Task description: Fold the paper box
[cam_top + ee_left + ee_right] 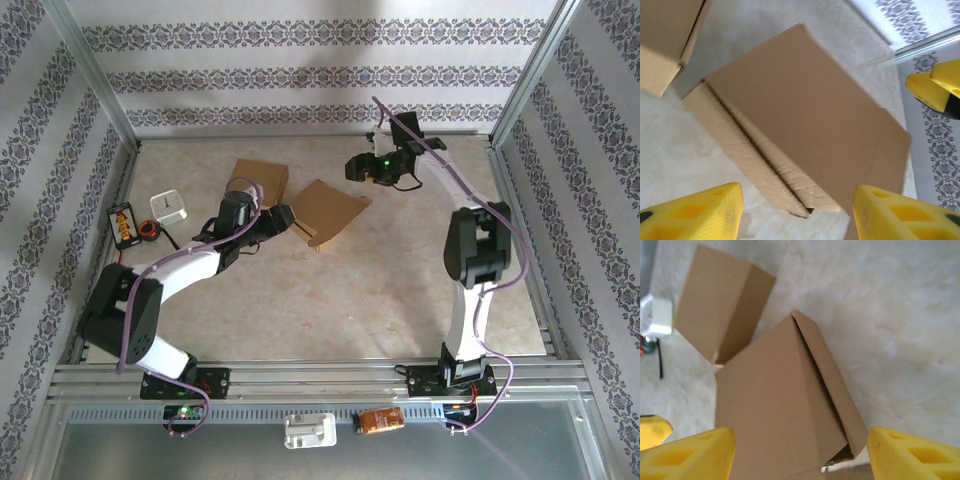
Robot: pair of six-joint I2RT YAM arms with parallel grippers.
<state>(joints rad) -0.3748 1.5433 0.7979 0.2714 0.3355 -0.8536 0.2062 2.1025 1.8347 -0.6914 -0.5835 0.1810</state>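
Paper box (330, 208): flattened brown cardboard, lying on the table (380, 300) beyond its middle, between the two grippers.

Near rail, by the arm bases: one white plastic piece (310, 430); one small orange object (380, 420) just beside it.

Left side of table: one orange-and-black device (123, 225); one orange ring (148, 231) touching or just beside it; one small white square device (171, 205) a little farther back.

Left gripper (290, 222): at the box's near-left corner. The left wrist view shows its yellow fingers (695, 210) spread apart with nothing between them, the box lying flat below. A narrow side flap runs along the panel's edge there, creased and wrinkled near the corner.

Box detail, right wrist view: one long flap stands slightly raised off the main panel, with a dark gap under it.

Second cardboard box (260, 180): same brown, folded, left of and just behind the flat one; whether they touch cannot be told.

Right gripper (355, 168): above the box's far-right corner, fingers (912, 455) parted, holding nothing.

Far boundary: patterned wall panels (300, 80) behind the table.
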